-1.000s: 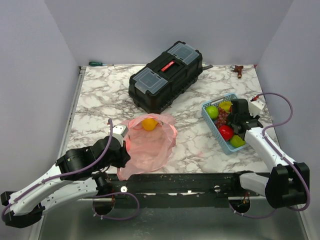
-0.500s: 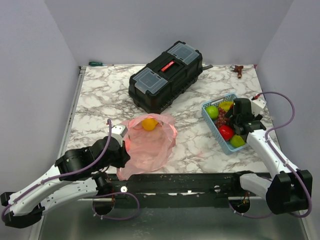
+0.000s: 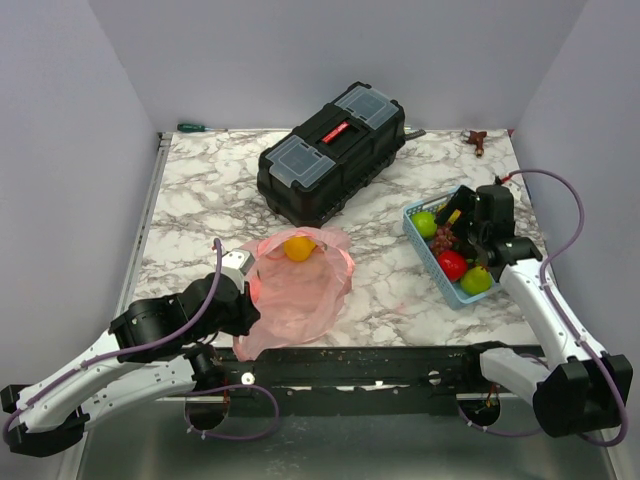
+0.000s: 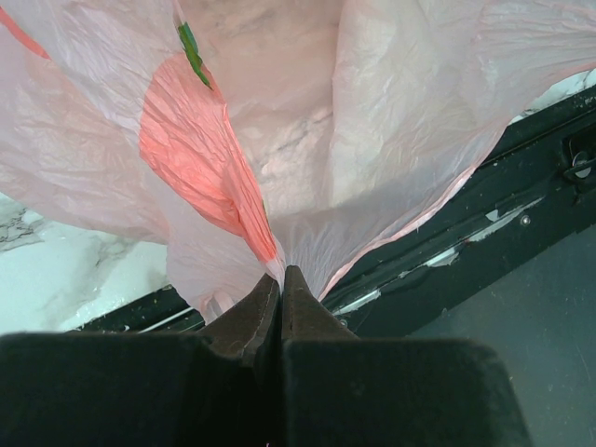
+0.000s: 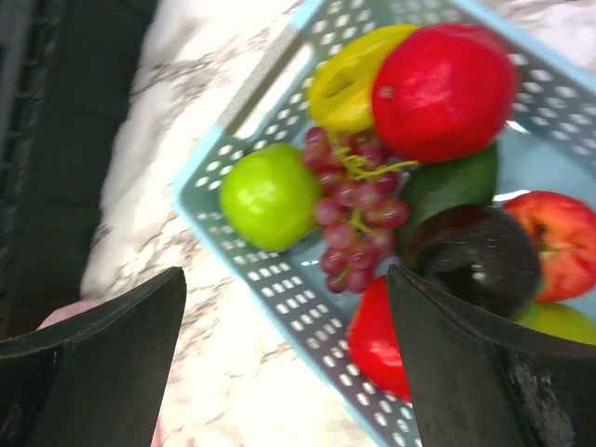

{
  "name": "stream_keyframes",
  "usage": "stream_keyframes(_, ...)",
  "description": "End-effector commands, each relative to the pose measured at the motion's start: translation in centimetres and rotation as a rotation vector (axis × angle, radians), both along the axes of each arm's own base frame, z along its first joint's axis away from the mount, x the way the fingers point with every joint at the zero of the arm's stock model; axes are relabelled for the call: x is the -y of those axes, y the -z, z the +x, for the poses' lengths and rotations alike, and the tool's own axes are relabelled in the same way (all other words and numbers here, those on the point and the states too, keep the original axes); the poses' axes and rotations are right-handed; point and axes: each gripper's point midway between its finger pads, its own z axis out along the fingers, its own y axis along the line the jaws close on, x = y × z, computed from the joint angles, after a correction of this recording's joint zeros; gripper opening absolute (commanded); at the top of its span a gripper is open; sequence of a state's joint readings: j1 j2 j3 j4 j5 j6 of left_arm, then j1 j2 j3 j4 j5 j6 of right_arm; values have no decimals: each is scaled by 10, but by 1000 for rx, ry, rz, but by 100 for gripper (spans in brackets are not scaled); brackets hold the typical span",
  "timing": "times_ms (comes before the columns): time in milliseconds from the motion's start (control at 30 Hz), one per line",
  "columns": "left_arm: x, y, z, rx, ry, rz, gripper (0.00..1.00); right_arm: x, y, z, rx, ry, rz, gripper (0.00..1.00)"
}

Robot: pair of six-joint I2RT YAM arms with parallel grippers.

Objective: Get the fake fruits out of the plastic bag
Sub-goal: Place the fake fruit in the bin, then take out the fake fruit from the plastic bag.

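The pink plastic bag lies at the near middle of the table, with an orange-yellow fruit at its far opening. My left gripper is shut on the bag's near-left edge; in the left wrist view the fingers pinch a gathered fold of the bag. My right gripper is open and empty above the light blue mesh basket. The basket holds a green fruit, a grape bunch, a yellow fruit and red fruits.
A black toolbox stands at the back middle. A green-handled tool lies at the back left edge, a small brown object at the back right. A black rail runs along the table's near edge.
My right gripper has risen and moved back, away from the fruits in the basket, with nothing in it. The left gripper and the bag have not moved.
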State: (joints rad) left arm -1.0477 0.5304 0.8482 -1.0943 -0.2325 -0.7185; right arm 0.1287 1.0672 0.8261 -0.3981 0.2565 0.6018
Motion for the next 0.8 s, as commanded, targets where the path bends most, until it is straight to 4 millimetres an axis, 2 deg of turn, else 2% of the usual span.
stream_keyframes(0, -1, 3, 2, 5, -6, 11, 0, -51, -34, 5, 85, -238, 163, 95)
stream_keyframes(33, -1, 3, 2, 7, -5, 14, 0, -61, -42, 5, 107, -278, 178, 100)
stream_keyframes(233, 0, 5, 2, -3, -6, 21, 0, -133, -107, -4, 249, -476, 165, 100)
stream_keyframes(367, 0, 5, 3, 1, -8, 26, 0, -183, -148, -21, 314, -618, 208, 100)
stream_keyframes(567, -2, 5, 3, -2, -20, 23, 0, -261, -204, -73, 443, -845, 263, 100)
stream_keyframes(700, -3, 5, 4, 2, -26, 29, 0, -317, -220, -119, 482, -1007, 243, 100)
stream_keyframes(767, -3, 5, 4, 0, -29, 30, 0, -347, -218, -147, 498, -1108, 198, 100)
